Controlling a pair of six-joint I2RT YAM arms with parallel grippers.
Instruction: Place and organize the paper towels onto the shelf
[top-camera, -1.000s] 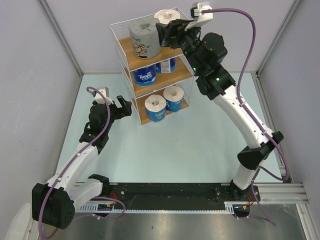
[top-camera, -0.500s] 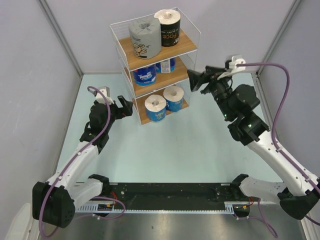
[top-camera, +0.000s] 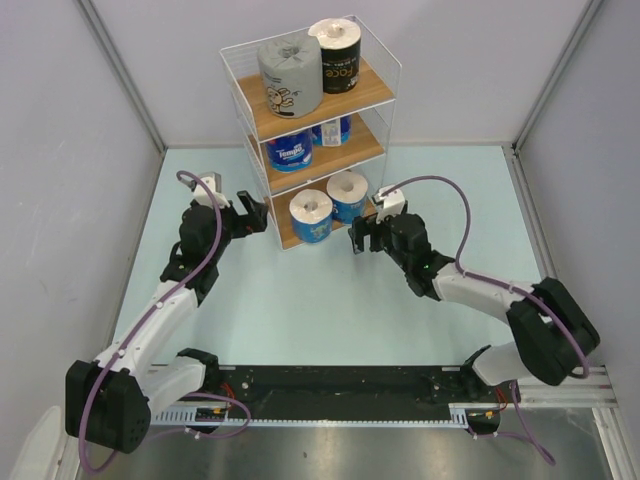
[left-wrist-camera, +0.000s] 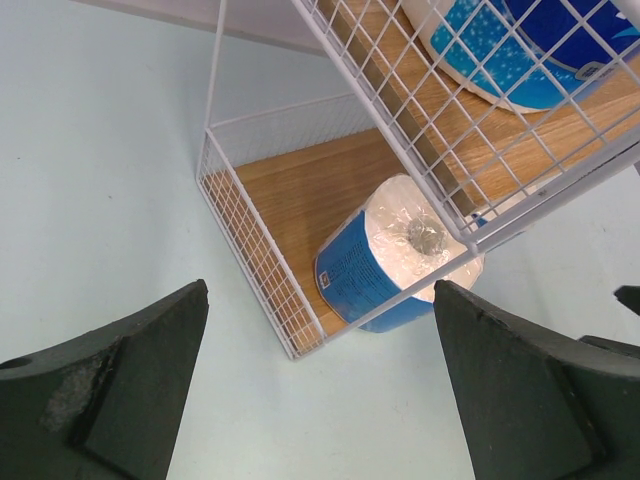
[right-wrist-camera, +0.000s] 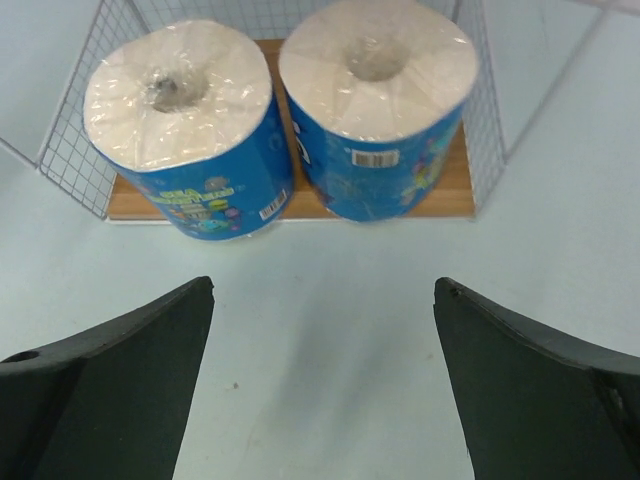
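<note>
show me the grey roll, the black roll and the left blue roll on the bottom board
grey roll (top-camera: 290, 78), top external view, on its printed wrapper side
black roll (top-camera: 340, 68), top external view, on its black wrapper side
left blue roll (right-wrist-camera: 205, 120), right wrist view, on its white top face

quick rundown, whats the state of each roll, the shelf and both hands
grey roll, upright, top tier
black roll, upright, top tier
middle blue rolls, shelved side by side
bottom blue rolls, upright, side by side
shelf, standing, holding all six rolls
left hand, open, empty
right hand, open, empty
</note>
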